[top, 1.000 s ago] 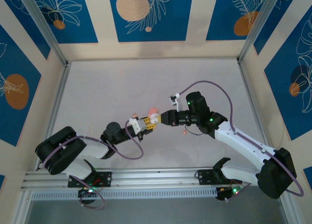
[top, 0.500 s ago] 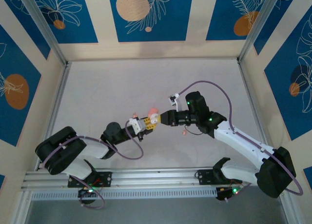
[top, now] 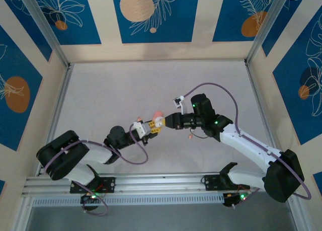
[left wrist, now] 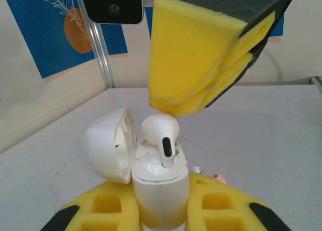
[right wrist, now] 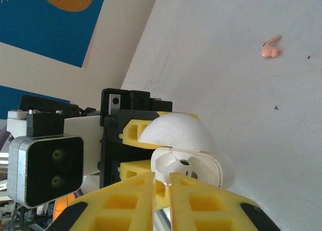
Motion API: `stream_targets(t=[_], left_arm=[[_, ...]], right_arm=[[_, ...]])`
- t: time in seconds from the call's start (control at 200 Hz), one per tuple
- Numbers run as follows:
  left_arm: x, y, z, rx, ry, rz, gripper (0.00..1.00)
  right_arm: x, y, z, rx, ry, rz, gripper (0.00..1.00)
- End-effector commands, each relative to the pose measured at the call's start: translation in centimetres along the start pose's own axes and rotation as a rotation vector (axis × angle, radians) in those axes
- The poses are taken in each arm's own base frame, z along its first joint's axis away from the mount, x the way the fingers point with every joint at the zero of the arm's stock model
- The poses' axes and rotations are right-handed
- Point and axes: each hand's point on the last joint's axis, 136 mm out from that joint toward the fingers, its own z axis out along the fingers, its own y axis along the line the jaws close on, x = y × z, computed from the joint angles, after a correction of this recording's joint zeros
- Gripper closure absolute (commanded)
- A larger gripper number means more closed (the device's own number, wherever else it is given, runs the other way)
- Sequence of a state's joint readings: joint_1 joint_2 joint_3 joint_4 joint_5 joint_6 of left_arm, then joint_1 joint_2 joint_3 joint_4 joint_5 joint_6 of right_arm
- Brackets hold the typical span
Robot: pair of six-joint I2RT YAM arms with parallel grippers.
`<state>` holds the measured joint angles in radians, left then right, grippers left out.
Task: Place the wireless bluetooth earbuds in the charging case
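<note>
The charging case (left wrist: 160,190) is white, not pink, and stands upright with its lid (left wrist: 108,145) swung open to the left. My left gripper (left wrist: 160,208) is shut on its body, one yellow pad on each side. A white earbud (left wrist: 162,133) with a dark mark has its stem down in the case's slot. The yellow fingers (left wrist: 201,55) of my right gripper (right wrist: 162,190) are nearly shut just above the earbud (right wrist: 181,165). In the top view both grippers, left (top: 152,126) and right (top: 166,122), meet at the case (top: 158,122) in mid-table.
A small pink piece (right wrist: 270,48) lies on the table beyond the case. The top view shows a pink object (top: 157,113) just behind the grippers and a tiny pink bit (top: 190,136) under the right arm. Patterned walls (top: 151,14) enclose the table.
The right arm has edged slightly left toward the case. The left arm and case have stayed put.
</note>
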<state>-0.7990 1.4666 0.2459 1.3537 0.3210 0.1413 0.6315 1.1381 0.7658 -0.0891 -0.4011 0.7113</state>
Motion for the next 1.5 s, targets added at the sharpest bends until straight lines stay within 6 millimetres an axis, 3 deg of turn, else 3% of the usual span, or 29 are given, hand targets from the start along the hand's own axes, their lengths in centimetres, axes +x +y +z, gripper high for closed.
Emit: stream_targets(t=[0.0, 0.465, 0.68, 1.495], left_arm=[[-2.9, -0.7, 0.3, 0.031, -0.096, 0.053, 0.85], [-2.9, -0.8, 0.3, 0.032, -0.095, 0.055, 0.85], [-2.9, -0.8, 0.3, 0.033, -0.097, 0.056, 0.85], [-2.8, -0.9, 0.3, 0.029, -0.091, 0.058, 0.85]], right_arm=[[-0.3, 0.5, 0.2, -0.023, 0.008, -0.003, 0.83], [-0.3, 0.7, 0.5, -0.039, 0.013, -0.016, 0.83], [-0.5, 0.7, 0.4, -0.035, 0.007, -0.018, 0.78], [-0.2, 1.6, 0.3, -0.058, 0.033, -0.074, 0.79]])
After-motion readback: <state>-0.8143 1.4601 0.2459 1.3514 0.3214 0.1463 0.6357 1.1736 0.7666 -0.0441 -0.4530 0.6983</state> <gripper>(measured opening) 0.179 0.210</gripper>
